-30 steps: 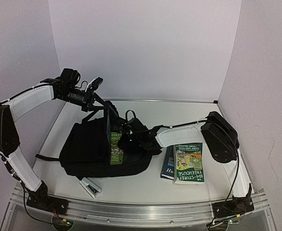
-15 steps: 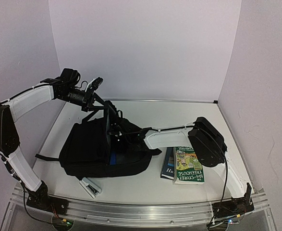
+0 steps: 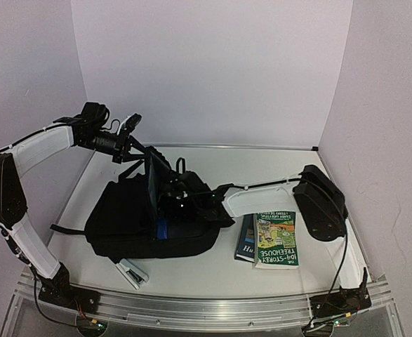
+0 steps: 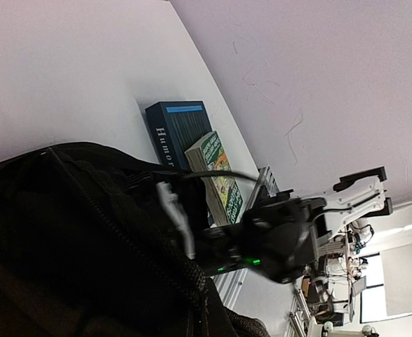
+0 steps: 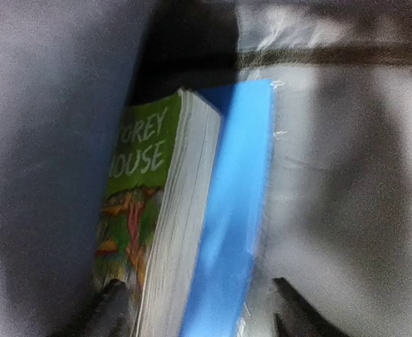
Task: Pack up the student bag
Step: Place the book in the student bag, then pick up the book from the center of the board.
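Observation:
The student bag (image 3: 125,217) lies black and bulky at the table's left centre, its top flap held upright. My left gripper (image 3: 132,123) is shut on the raised flap edge; in the left wrist view bag fabric (image 4: 65,232) fills the near field on the left, with my right arm beside it. My right gripper (image 3: 175,203) reaches into the bag's mouth. In the right wrist view it (image 5: 202,312) stands open, a finger on either side of a green-covered book (image 5: 139,189) and a blue book (image 5: 234,210) standing on edge against the grey lining. The right finger is clear of the blue book.
A green Treehouse book (image 3: 277,239) lies on a dark blue Humor book (image 3: 246,242) to the right of the bag. A white stapler (image 3: 132,272) rests by the bag's front edge. A metal rail (image 3: 206,302) runs along the near edge.
The green book has gone from the bag's mouth down inside. My right gripper pushed in, then opened and drew back a little. My left gripper drew the flap slightly to the left.

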Controlling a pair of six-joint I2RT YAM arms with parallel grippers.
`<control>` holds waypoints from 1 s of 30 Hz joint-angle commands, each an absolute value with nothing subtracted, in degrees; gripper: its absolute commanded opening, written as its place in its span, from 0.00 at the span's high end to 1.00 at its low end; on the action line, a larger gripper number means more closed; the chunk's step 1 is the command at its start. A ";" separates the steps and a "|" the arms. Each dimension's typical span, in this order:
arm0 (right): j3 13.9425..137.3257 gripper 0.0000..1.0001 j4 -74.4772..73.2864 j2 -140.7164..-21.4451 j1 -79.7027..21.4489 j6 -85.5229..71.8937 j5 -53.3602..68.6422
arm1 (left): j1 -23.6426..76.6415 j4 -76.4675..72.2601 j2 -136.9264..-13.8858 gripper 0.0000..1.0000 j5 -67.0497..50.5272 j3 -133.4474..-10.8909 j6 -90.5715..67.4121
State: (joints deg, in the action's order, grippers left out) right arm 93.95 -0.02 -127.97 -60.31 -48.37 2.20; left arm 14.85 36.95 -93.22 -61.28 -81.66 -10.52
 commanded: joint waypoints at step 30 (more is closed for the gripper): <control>28.62 0.02 -21.01 -59.30 -32.75 -55.42 17.50 | 14.00 34.21 -92.05 1.00 -61.26 -81.53 -10.11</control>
State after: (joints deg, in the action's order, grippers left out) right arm 32.96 -20.59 -63.12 -33.10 -51.62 12.46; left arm 14.30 36.95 -92.64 -60.32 -81.19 -10.50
